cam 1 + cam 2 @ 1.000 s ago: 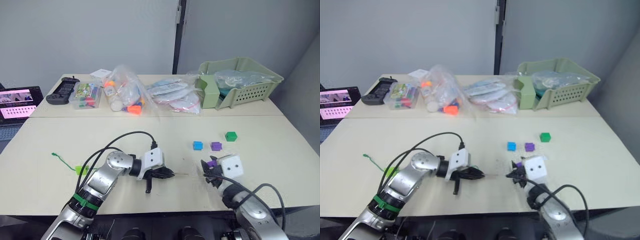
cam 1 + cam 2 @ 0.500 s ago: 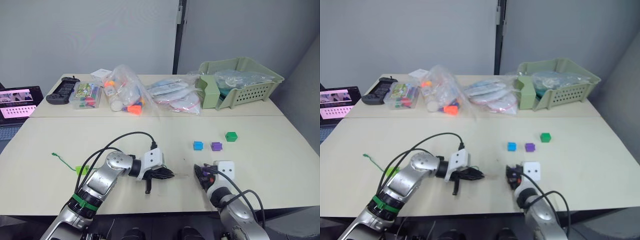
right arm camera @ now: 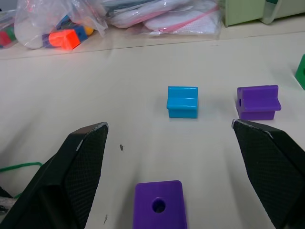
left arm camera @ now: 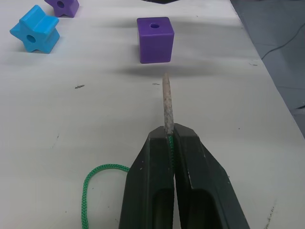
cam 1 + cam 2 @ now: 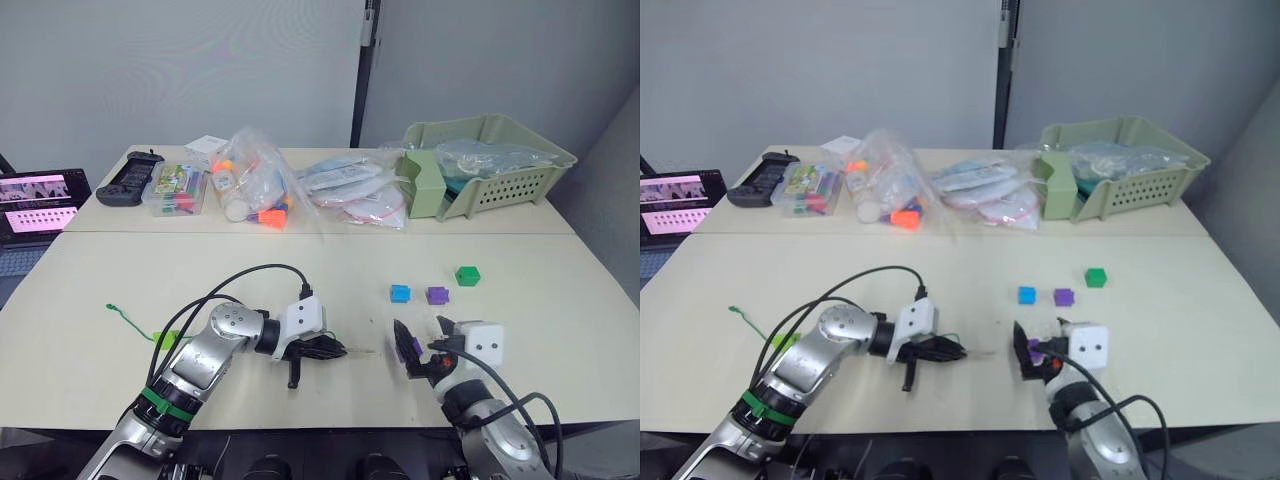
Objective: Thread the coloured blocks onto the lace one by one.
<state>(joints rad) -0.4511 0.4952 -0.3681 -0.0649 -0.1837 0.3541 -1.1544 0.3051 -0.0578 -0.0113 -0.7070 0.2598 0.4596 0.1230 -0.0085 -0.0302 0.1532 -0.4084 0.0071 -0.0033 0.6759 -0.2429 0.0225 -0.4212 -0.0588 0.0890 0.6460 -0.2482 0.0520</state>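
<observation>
Now the left hand (image 4: 169, 143) pinches the lace (image 4: 166, 102) at lower centre, tip toward a purple block (image 4: 155, 39); the right hand (image 3: 171, 157) gapes wide around it.

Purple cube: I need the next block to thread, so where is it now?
The purple cube sits on the table between the open right hand's fingers, just ahead of the lace tip.
</observation>
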